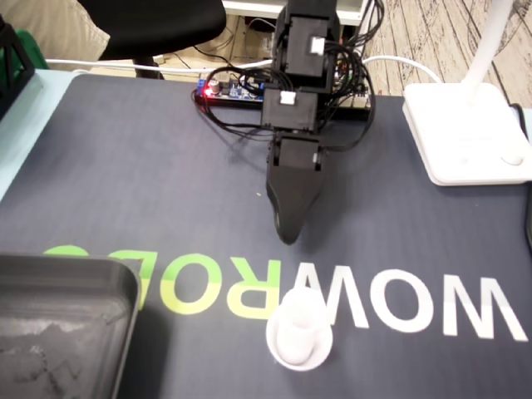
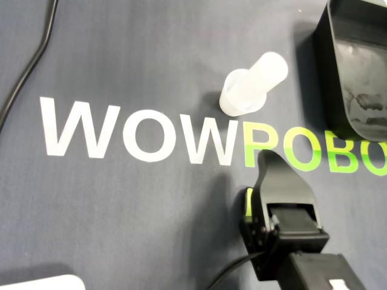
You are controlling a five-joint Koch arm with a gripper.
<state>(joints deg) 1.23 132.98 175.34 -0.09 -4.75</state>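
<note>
Nearest me, the small white plastic cup (image 1: 299, 331) stands upright on the tabletop (image 1: 141, 174) lettering, apart from the end effector (image 1: 287, 235). Whether its jaws are parted I cannot tell. A low, off-centre approach could topple the cup.

Frosted plastic bottle (image 1: 299, 331), matt black plastic claw (image 1: 287, 231)

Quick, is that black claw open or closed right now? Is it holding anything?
Black claw: cannot be told, as only one tip shows in both views. The small white plastic tube stands apart from it on the mat, ungrasped.
</note>
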